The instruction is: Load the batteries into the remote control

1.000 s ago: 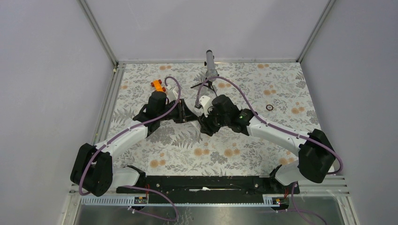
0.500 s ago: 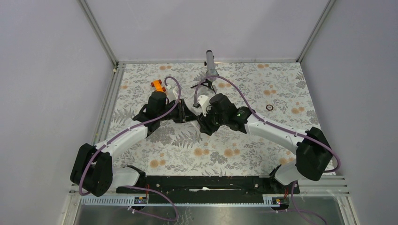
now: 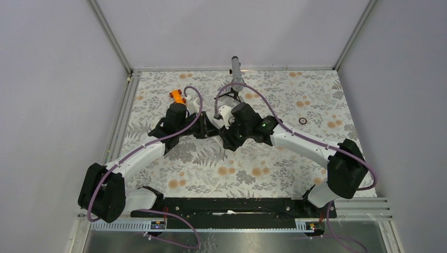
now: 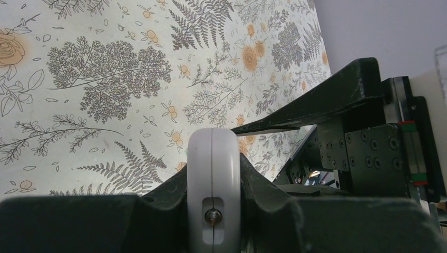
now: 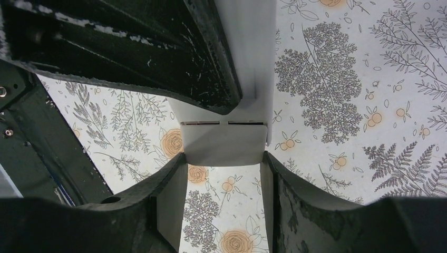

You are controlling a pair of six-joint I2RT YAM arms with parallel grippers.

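White plastic shows in both wrist views: the remote control (image 5: 246, 58) is caught between the two arms, over the middle of the flower-printed worktop (image 3: 316, 100). From above, the arms reach in from either side and their black wrists meet there, hiding the remote.

The left gripper (image 4: 212, 182) has its jaws closed narrow on the remote. Its own camera sees the remote edge-on, as a thin rounded white slab with a seam down the middle and a small recessed hole near the bottom. Black padding presses it on both sides.

The right gripper (image 5: 223, 158) has its jaws at a middling width, one on each side of the end section of the remote. That section is a flat white panel with two thin slots along its upper edge, and it fills the gap from one finger (image 5: 167, 184) to the other, touching both. Whether the panel is the body itself or a separate cover on it, I cannot tell. Beyond the panel, the remote runs on under the black jaw of the other arm.

Farther back, an orange toy piece (image 3: 176, 95) lies just behind the left arm's wrist. A grey tube (image 3: 236, 69) stands at the back edge. A small dark ring (image 3: 302, 120) lies well off to the right.
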